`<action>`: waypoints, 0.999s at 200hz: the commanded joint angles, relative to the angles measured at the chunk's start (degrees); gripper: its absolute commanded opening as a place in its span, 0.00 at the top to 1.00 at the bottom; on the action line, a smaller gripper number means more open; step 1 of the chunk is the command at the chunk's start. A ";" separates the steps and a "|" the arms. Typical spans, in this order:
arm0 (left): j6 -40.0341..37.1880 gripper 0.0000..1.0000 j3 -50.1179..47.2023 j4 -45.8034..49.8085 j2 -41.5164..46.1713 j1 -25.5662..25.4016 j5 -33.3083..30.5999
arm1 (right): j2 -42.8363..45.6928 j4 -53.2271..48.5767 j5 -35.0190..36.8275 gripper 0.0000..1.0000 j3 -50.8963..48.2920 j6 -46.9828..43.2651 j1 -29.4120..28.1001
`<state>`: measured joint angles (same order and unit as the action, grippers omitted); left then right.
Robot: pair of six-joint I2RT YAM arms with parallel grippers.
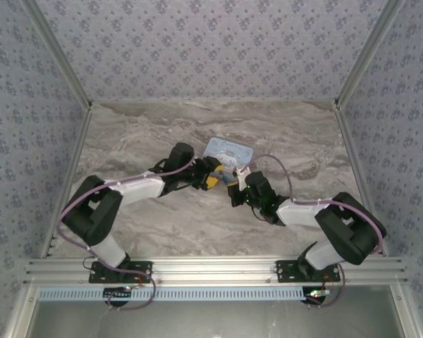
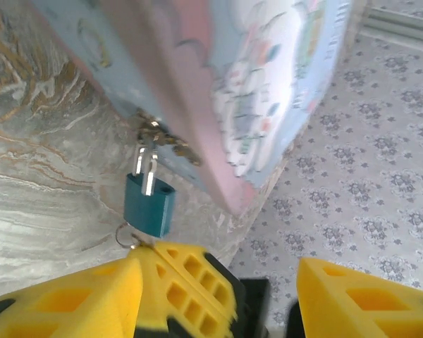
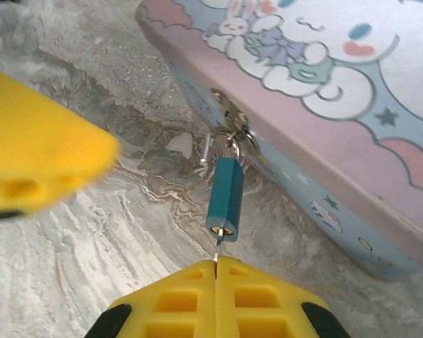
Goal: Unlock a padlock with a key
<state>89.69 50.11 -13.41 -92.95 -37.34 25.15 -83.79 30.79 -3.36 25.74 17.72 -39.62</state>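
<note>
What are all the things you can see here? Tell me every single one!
tin box: one, pale blue and pink with cartoon animals, mid-table
padlock: one, teal, hooked on the box's latch
key: one, silvery, at the padlock's bottom end
table: one, grey-brown marble look
walls: pale flowery wallpaper, around the table
left gripper: one, yellow fingers, open, beside the padlock
right gripper: one, yellow fingers, pinching the key

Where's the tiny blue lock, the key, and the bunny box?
padlock [image 3: 225, 197]: right wrist view, on its teal body.
key [image 3: 217, 248]: right wrist view, on the thin blade below the padlock.
tin box [image 3: 317, 120]: right wrist view, on its printed lid.
</note>
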 commanded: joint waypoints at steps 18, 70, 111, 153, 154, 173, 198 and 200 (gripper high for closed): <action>-9.26 0.37 0.91 12.82 7.23 3.11 -5.99 | 1.19 5.59 -6.66 1.00 -3.23 15.30 1.81; -12.35 0.35 1.08 16.57 9.78 5.91 -8.36 | 2.12 6.37 -9.18 1.00 -5.79 29.46 3.39; -13.38 0.34 2.29 17.16 9.13 6.91 -8.21 | 2.39 5.61 -11.20 0.99 -7.12 34.76 4.48; -14.80 0.33 3.38 18.28 8.93 8.17 -8.23 | 4.33 4.11 -11.61 0.95 -8.95 38.74 6.75; -14.85 0.33 3.40 18.31 8.97 8.21 -8.21 | 4.42 3.97 -11.64 0.95 -8.91 38.77 6.83; -15.68 0.33 3.85 18.83 8.83 8.72 -8.21 | 5.74 0.26 -12.27 0.85 -7.98 38.04 7.50; -17.47 0.33 4.46 19.27 8.40 9.35 -8.31 | 8.87 -6.37 -11.85 0.70 -7.31 35.39 8.40; -17.74 0.33 4.51 19.29 8.38 9.38 -8.35 | 9.23 -6.88 -11.74 0.69 -7.33 35.09 8.52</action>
<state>74.98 52.12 3.79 -84.73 -28.69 17.67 -77.91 31.59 -14.90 17.26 54.30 -32.12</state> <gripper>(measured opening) 0.671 0.262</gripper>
